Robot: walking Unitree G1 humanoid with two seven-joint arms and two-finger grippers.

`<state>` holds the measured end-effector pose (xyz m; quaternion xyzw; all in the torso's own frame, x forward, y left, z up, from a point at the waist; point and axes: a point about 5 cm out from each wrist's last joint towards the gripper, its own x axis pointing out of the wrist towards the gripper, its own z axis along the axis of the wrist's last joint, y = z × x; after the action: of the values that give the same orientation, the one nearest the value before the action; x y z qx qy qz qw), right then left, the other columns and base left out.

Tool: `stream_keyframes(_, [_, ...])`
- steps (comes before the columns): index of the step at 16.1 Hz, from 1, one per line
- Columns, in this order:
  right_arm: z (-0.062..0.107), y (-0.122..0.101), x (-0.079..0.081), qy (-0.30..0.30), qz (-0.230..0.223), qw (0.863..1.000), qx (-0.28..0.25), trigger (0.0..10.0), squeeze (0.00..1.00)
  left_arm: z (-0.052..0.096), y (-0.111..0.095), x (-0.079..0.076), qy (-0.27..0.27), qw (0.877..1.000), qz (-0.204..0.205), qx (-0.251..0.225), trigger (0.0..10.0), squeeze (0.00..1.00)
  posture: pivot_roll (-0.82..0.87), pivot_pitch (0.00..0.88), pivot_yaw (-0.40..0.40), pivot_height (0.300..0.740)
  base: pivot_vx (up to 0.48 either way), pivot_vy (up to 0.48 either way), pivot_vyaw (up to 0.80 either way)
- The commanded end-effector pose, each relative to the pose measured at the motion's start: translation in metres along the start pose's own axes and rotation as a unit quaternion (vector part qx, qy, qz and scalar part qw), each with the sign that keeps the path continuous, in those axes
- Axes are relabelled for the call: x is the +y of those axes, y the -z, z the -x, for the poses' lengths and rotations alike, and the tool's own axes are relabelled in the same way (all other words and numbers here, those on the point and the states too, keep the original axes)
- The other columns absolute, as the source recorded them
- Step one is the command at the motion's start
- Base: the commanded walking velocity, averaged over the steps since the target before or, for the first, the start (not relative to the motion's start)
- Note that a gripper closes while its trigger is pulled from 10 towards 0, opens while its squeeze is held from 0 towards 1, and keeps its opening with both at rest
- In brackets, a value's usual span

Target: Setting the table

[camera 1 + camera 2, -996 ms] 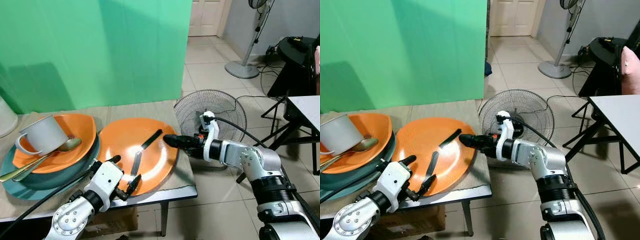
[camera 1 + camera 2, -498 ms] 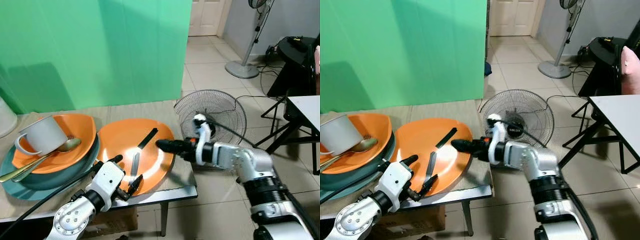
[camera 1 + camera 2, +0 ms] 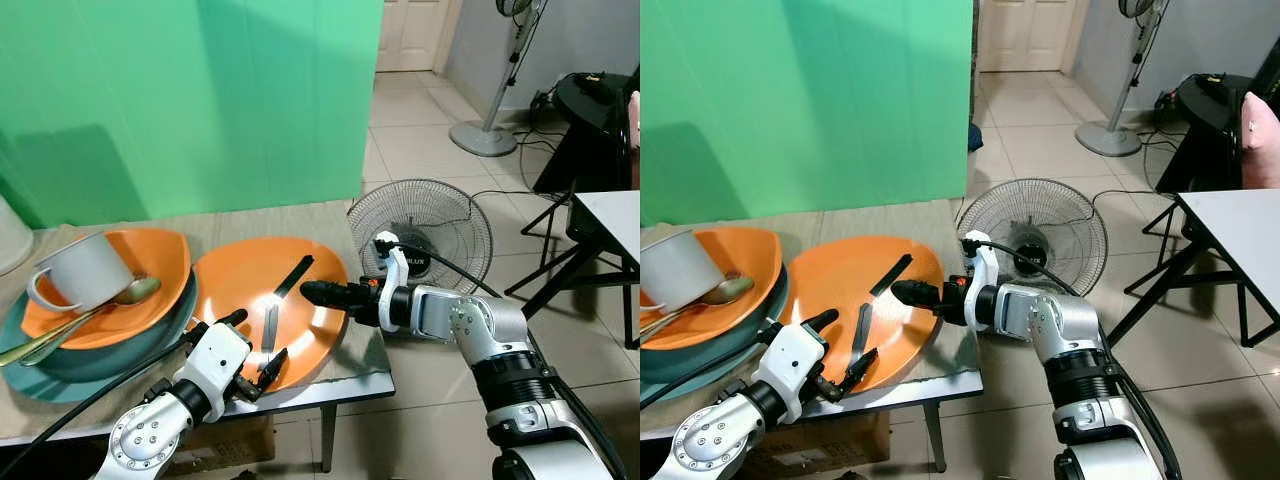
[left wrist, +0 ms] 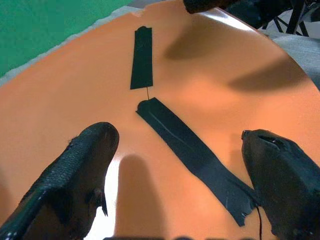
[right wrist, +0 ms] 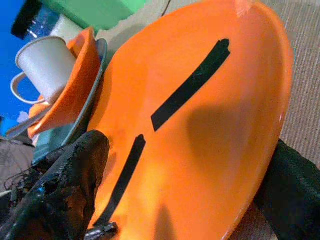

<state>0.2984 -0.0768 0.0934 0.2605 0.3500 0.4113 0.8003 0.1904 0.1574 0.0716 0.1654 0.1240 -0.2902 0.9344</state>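
On the table [image 3: 330, 215], one teal plate [image 3: 90, 362] carries one orange bowl [image 3: 160, 260] holding one white mug [image 3: 85, 270] and one spoon [image 3: 135, 291]. Beside it, one orange plate [image 3: 240, 275] bears two black strips. Right gripper [image 3: 312, 293] has advanced over its rim, left gripper [image 3: 252, 342] at the near edge, both spread wide.

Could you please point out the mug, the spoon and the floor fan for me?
mug [image 3: 88, 270], left eye view, on its white side wall.
spoon [image 3: 138, 290], left eye view, on its bowl.
floor fan [image 3: 432, 222], left eye view, on its wire grille.
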Motion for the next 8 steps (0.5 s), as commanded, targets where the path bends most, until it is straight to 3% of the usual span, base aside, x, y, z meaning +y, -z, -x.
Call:
stream_keyframes(1, [-0.0077,-0.0028,0.0105,-0.025,-0.003,1.000,0.003,4.5,0.00,-0.0025,0.0124,-0.0142,0.038,0.999,0.009,0.033,10.0,0.00,-0.10,0.000,-0.007,0.740,0.000,0.000,0.00])
stream_keyframes(2, [-0.0087,-0.0022,0.0109,-0.025,-0.003,1.000,0.004,3.6,0.00,-0.0028,0.0122,-0.0140,0.038,0.999,0.008,0.032,10.0,0.00,-0.10,0.000,-0.007,0.740,0.000,0.000,0.00])
stream_keyframes(3, [-0.0090,-0.0020,0.0109,-0.025,-0.003,1.000,0.004,3.6,0.00,-0.0028,0.0121,-0.0140,0.038,0.999,0.008,0.032,10.0,0.00,-0.10,0.000,-0.007,0.740,0.000,0.000,0.00])
stream_keyframes(4, [-0.0100,0.0001,0.0108,-0.025,-0.002,1.000,0.007,0.0,0.00,-0.0027,0.0119,-0.0135,0.038,0.999,0.007,0.031,10.0,0.00,-0.10,0.000,-0.007,0.740,0.000,0.000,0.00])
stream_keyframes(8, [-0.0104,0.0026,0.0061,-0.008,0.001,1.000,0.004,0.0,0.00,-0.0029,0.0100,-0.0106,0.032,0.999,-0.001,0.026,10.0,0.00,-0.10,0.000,-0.008,0.740,0.000,0.000,0.00])
